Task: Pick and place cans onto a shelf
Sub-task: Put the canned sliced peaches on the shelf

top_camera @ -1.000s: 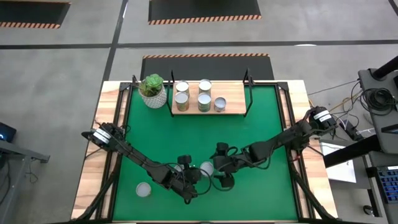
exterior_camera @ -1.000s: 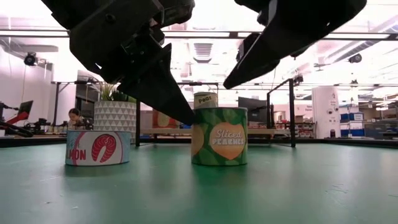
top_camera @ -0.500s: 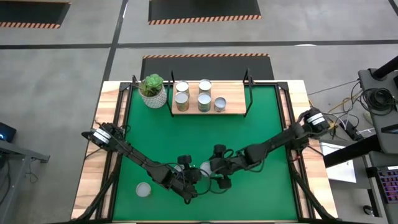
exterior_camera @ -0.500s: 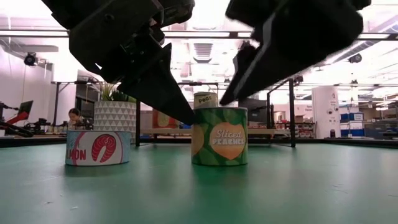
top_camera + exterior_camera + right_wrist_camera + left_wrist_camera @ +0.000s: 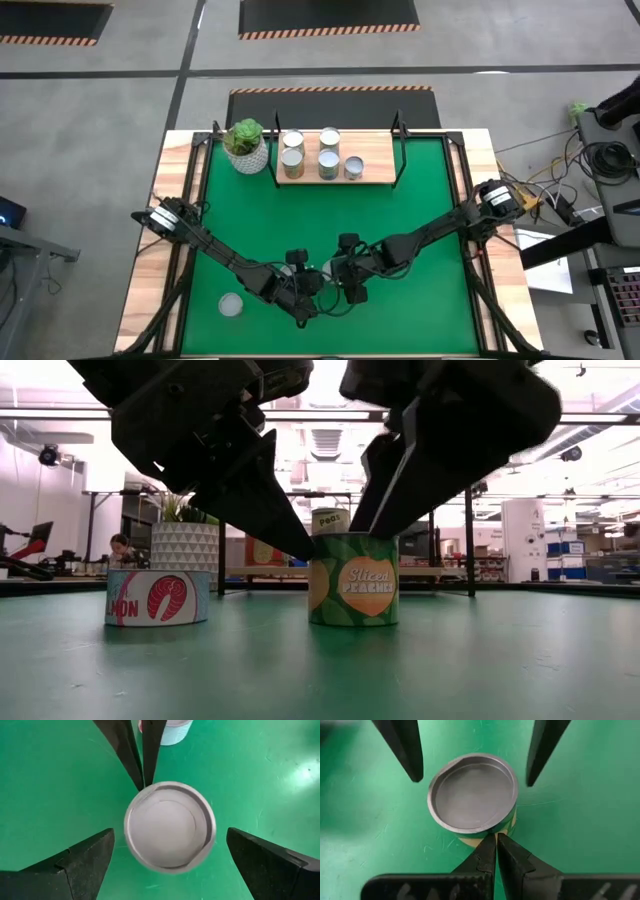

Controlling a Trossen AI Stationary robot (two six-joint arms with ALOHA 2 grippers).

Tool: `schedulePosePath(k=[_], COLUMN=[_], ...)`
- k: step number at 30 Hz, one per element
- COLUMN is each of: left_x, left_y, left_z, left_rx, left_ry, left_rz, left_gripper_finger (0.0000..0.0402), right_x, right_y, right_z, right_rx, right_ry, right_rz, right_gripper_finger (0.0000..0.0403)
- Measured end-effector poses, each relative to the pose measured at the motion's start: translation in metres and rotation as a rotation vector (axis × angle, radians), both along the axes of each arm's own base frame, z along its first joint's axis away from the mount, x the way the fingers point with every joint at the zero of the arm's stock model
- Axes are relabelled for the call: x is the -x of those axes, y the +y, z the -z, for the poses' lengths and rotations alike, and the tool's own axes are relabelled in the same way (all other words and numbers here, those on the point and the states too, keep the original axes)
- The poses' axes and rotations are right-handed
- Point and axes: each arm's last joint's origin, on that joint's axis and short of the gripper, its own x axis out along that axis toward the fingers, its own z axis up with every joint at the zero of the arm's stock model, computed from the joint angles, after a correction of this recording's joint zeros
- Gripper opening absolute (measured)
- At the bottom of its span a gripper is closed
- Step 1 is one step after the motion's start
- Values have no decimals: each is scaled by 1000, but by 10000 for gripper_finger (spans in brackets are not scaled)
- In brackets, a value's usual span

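Note:
A green "Sliced Peaches" can (image 5: 352, 578) stands upright on the green mat; its silvery top shows in the left wrist view (image 5: 472, 792) and the right wrist view (image 5: 170, 826). My left gripper (image 5: 496, 839) is shut, its tips at the can's left side. My right gripper (image 5: 170, 832) is wide open just above the can, one finger on either side, touching nothing. A flat salmon can (image 5: 158, 597) stands to the left. The wooden shelf (image 5: 380, 172) at the far edge carries several cans (image 5: 329, 150). My left gripper's shut fingertips (image 5: 303, 548) stand at the upper rim of the peaches can (image 5: 492, 831), slanting down from the table's left. I cannot tell whether they touch it. The can stands upright on the mat.
A white pot with a green plant (image 5: 246, 148) stands left of the shelf. The shelf's black posts (image 5: 398, 128) rise at its ends. The salmon can also shows near the mat's near left (image 5: 231, 305). The two grippers stand close together over the near middle of the mat.
My right gripper has moved toward the table's left and down toward the peaches can, and now stands open over it. My left gripper and both cans have kept still.

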Motion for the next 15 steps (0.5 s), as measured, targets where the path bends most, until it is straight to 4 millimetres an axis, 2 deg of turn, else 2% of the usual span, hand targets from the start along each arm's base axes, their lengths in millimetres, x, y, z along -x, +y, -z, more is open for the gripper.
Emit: schedulePosePath(k=[9, 15], left_x=[0, 0], left_y=[0, 0], left_z=[0, 0], left_rx=[0, -1], left_ry=[0, 0], left_rz=[1, 1], left_gripper_finger=[0, 0], right_x=[-5, -6], right_y=[-1, -2], right_z=[18, 16], right_rx=[18, 16], right_ry=[36, 30], right_rz=[0, 4], right_gripper_finger=[372, 333])
